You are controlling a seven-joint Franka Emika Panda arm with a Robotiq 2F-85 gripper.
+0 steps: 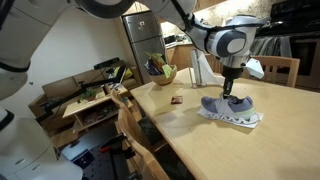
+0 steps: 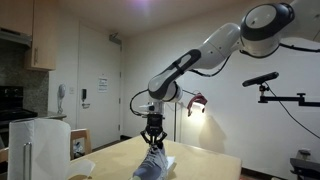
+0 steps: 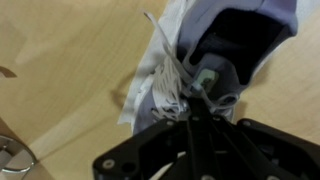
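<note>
Wooden table (image 1: 190,128) bearing shoe (image 1: 228,108), bowl (image 1: 161,74)

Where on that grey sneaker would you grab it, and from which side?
The sneaker sits sole-down on the table with its opening facing up, so probably pinch the thin rim of that opening, coming from straight above.

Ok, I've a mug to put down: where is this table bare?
Bare wood: the near edge of the table, below the small dark object and the shoe; also right of the shoe, toward the chair. Crowded: the far end by the bowl, and the shoe itself, where the shut gripper sits.
</note>
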